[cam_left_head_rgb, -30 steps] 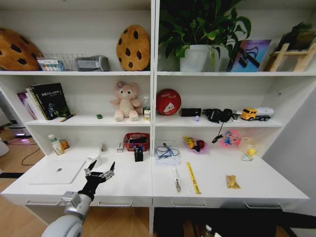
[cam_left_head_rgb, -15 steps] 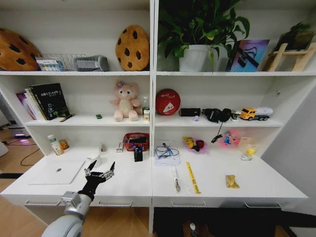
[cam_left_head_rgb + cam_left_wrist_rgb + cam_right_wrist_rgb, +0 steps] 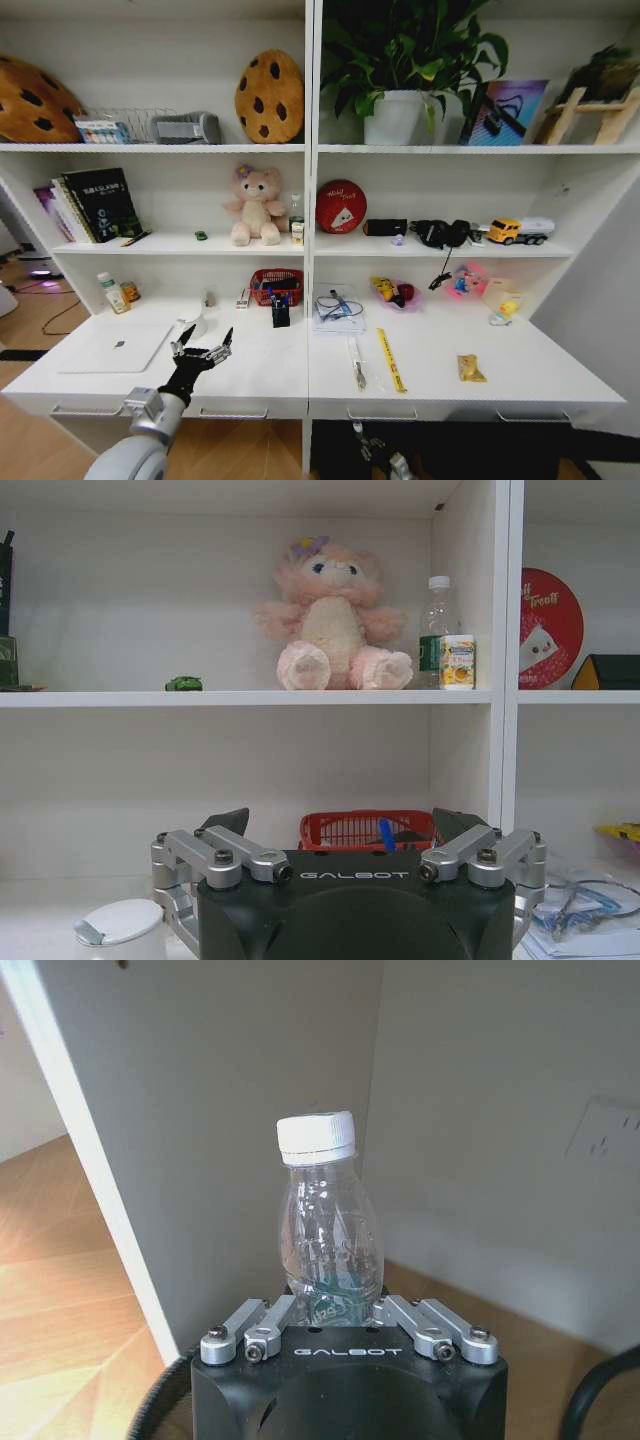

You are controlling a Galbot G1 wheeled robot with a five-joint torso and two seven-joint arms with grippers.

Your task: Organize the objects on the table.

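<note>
The right gripper [image 3: 345, 1305] sits below the tabletop [image 3: 270, 375] edge, its fingers pinching a clear plastic bottle [image 3: 326, 1220] with a white cap, held upright. The left gripper [image 3: 205, 350] hovers over the tabletop with fingers spread wide and nothing between them, just right of the silver laptop [image 3: 116, 347] lying closed there. A white lidded cup [image 3: 190, 322] stands just beyond the laptop's far right corner. Well right of the laptop lie a small silver tool in a clear plastic sleeve and the yellow ruler [image 3: 391, 360], side by side. Behind the laptop, on a shelf, the tiny green toy car [image 3: 184, 683] rests left of the pink plush bear [image 3: 333, 615].
</note>
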